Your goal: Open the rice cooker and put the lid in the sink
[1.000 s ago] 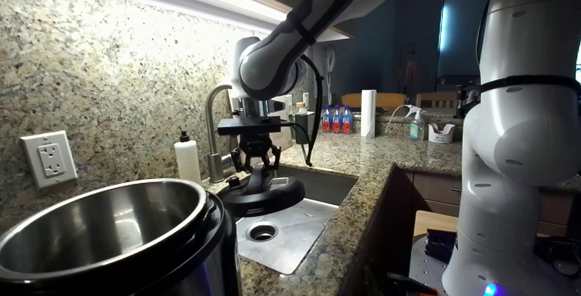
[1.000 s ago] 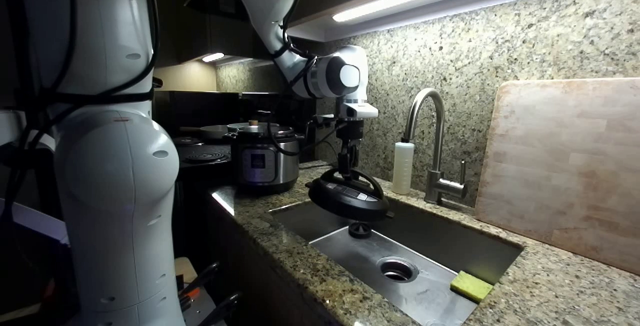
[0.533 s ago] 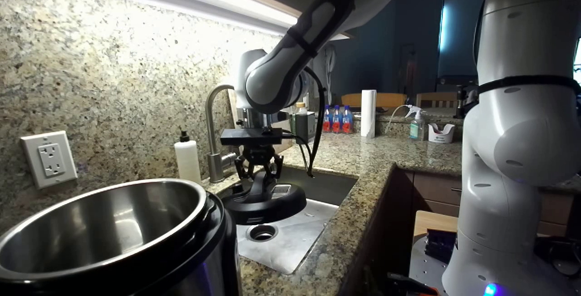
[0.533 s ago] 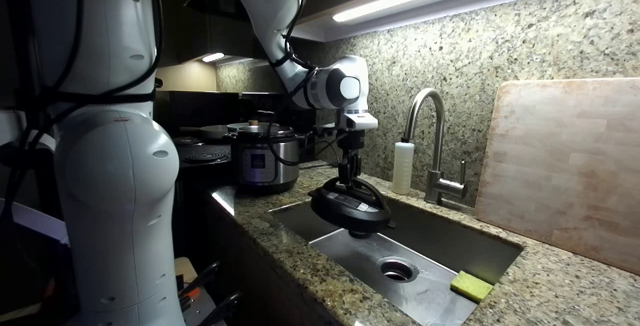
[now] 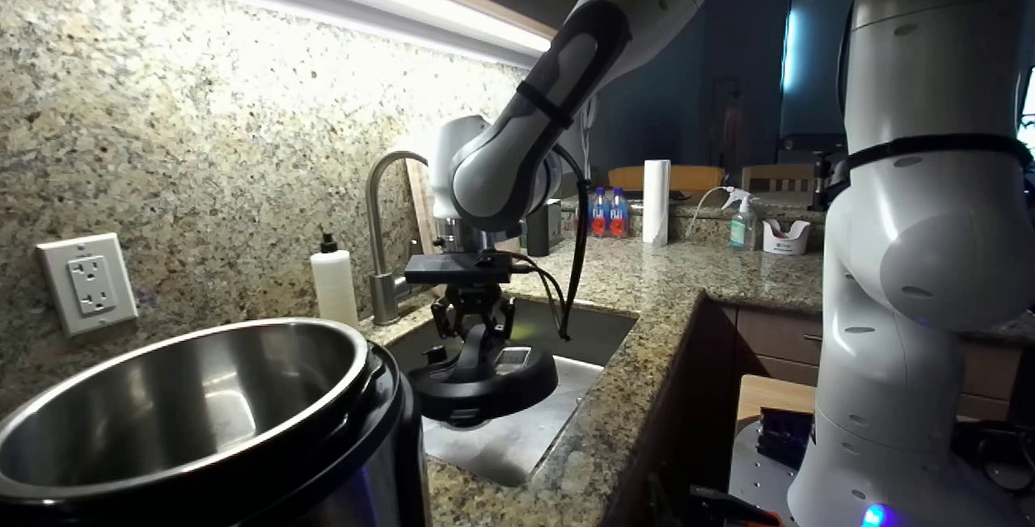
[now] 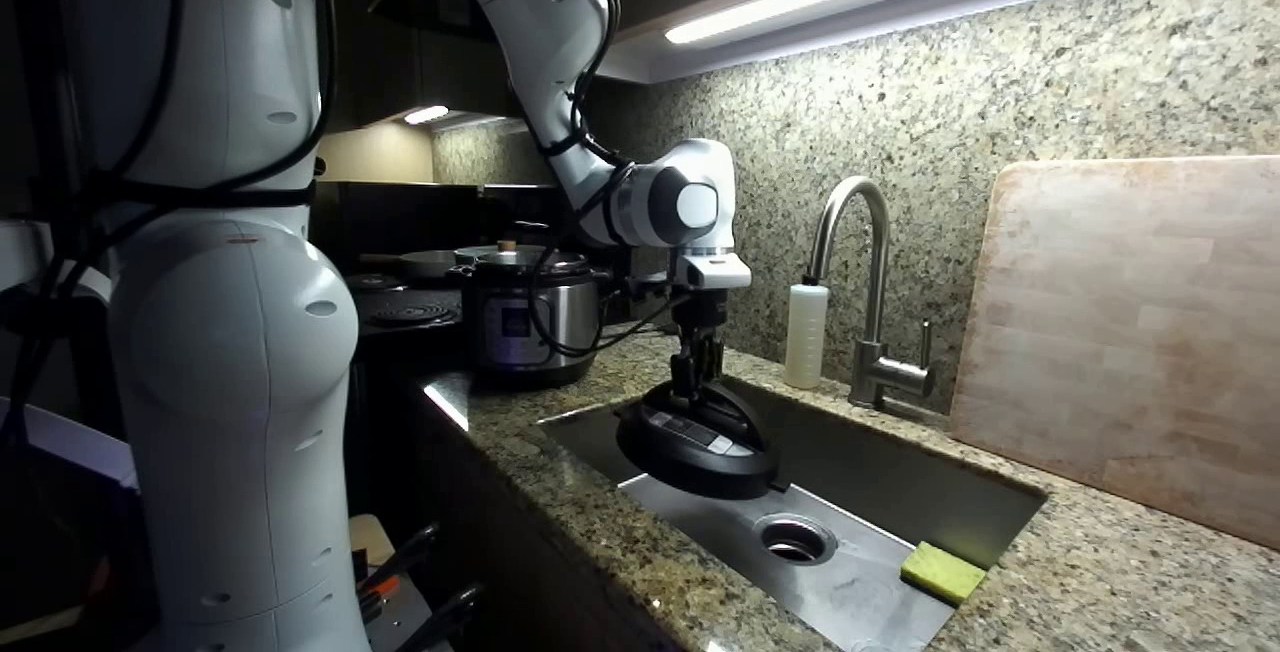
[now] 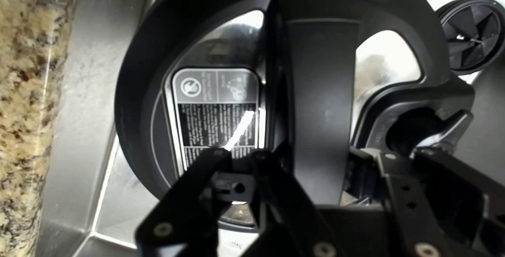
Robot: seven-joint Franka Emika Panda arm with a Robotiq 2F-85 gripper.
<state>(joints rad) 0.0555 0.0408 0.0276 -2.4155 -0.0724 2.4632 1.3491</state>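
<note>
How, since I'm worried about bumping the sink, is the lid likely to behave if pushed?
The lid is probably stiff: its thick rim shows no sag. It may swing or twist, since the tool holds it only by the handle. That handle looks smooth, so it might slide a little in the grip.
</note>
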